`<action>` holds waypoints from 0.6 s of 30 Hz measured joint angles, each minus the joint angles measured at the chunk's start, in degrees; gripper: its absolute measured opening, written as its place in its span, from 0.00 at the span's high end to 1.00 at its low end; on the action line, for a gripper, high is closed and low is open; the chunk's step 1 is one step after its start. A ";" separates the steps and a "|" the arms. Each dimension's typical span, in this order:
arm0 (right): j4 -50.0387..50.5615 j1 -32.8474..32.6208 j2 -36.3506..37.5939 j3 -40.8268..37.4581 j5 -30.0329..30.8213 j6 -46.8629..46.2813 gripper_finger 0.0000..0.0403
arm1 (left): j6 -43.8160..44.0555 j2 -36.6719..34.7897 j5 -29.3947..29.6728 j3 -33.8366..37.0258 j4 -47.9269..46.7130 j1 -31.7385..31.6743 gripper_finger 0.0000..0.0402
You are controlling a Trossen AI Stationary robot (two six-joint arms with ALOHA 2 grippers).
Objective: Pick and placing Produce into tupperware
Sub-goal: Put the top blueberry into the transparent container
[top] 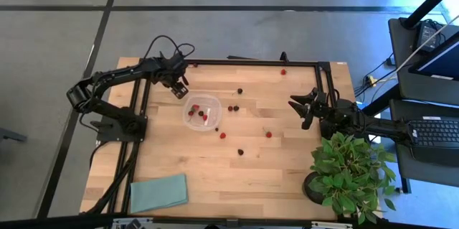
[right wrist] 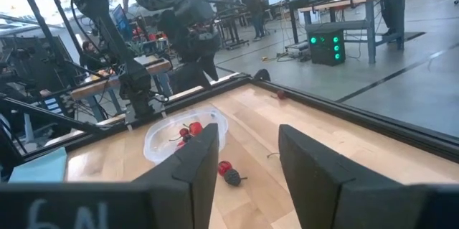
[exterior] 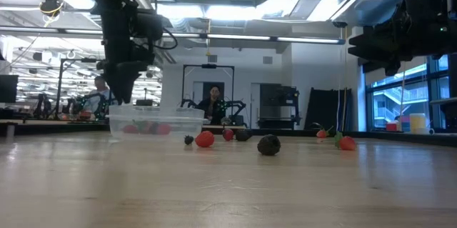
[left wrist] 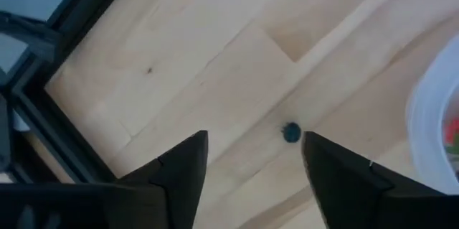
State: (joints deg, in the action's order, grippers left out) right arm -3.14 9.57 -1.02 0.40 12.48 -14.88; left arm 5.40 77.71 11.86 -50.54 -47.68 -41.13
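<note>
The clear tupperware point(top: 202, 112) sits on the wooden table with a few red pieces in it; it also shows in the low view point(exterior: 156, 122) and the right wrist view point(right wrist: 185, 137). Red and dark produce lies scattered to its right, e.g. a red piece point(top: 222, 135), a dark piece point(top: 241, 151), another red one point(top: 269, 134). My left gripper point(top: 178, 89) point(left wrist: 254, 139) hangs open above the table just beyond the container's far-left corner, over a tiny dark piece point(left wrist: 290, 133). My right gripper point(top: 301, 108) point(right wrist: 249, 132) is open, raised at the table's right side, holding nothing.
A teal cloth point(top: 159, 192) lies at the near-left corner. A leafy potted plant point(top: 351, 175) stands at the near-right corner. A black frame point(top: 251, 62) runs along the far and left edges. One red piece point(top: 283, 72) rests near the far edge.
</note>
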 joint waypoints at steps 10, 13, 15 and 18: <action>0.00 -0.01 0.01 0.00 0.01 -0.07 0.63 | 2.13 0.00 -0.29 0.00 -0.09 1.56 0.45; 0.00 0.01 0.00 0.00 0.01 -0.08 0.63 | 4.48 0.00 -0.47 0.00 -0.21 1.55 0.45; 0.00 -0.01 0.00 0.00 -0.01 -0.08 0.63 | 7.47 0.00 -0.62 0.17 -0.46 1.53 0.45; 0.00 0.01 0.01 0.01 0.01 -0.08 0.63 | 9.48 0.00 -0.88 1.93 -0.09 1.49 0.45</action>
State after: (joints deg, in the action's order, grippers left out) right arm -3.14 9.58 -1.01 0.42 12.49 -14.96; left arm 14.88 77.71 10.97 -48.62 -47.76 -39.64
